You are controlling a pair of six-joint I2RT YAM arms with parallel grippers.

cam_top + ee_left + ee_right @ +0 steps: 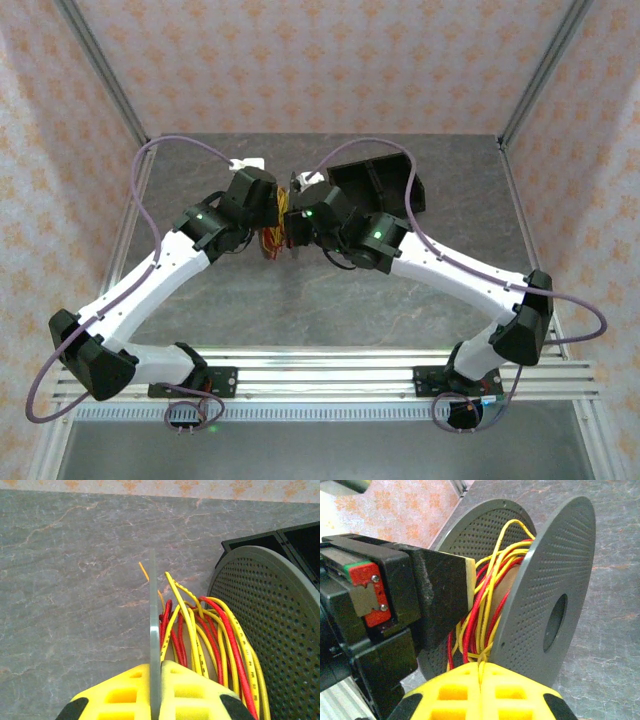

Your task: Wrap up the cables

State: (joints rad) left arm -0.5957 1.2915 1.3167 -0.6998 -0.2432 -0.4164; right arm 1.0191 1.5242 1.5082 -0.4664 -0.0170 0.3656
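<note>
My left end effector (155,672) is clenched on one rim of the spool (270,630). My right end effector (481,667) is grasping the cables (487,600), which are wound just ahead of it.

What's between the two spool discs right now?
Loose red and yellow cables looped around a pale core. The left gripper, clamped on the far disc, covers the rest of the winding.
</note>
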